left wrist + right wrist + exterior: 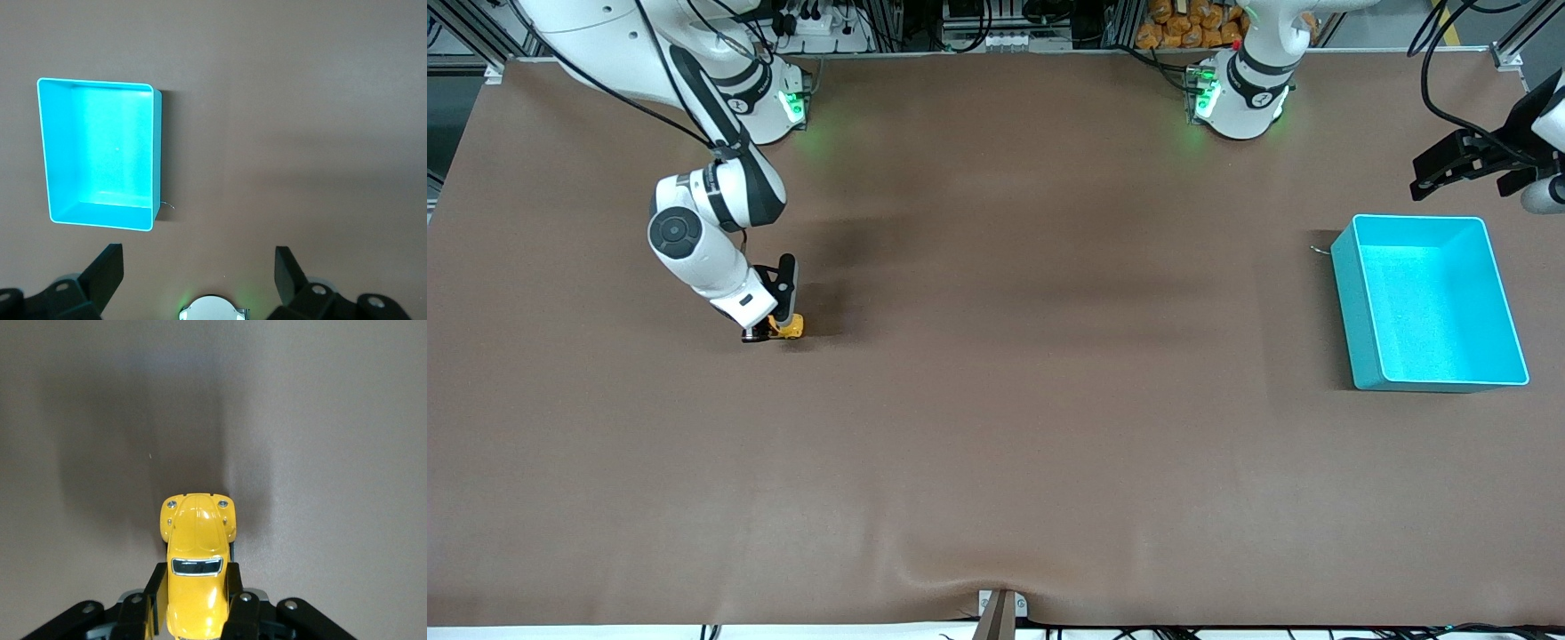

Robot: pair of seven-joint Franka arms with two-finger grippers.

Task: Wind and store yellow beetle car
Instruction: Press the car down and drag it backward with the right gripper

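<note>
So the right gripper [775, 331] is down at the table [996, 462] toward the right arm's end, and it's clamped onto the yellow beetle car [790, 327]. In the right wrist view you can see it clearly: the two fingers [235, 587] are pinched in against the car's flanks around the cabin, and the rounded hood with its little headlights sticks out ahead of the fingertips. So the car's long axis points straight out of the grip, away from the wrist, not across it. The car looks to be sitting on or just barely off the table, I can't tell which.

The thing the next move hangs on, I'd say: the turquoise bin [1432, 302] is way over at the left arm's end of the table, well apart from the car, with nothing but bare brown mat between them. The bin is empty. If the winding is a pull-back along the table, it has to run along that hood-to-tail line, so the grip is already lined up for it.

The left gripper [1463, 169] waits up in the air just off the bin's corner at the left arm's end, jaws spread wide with nothing in them. The left wrist view looks down on the bin [100, 153] from there. So the left arm is much closer to the bin, the right arm has the car.
</note>
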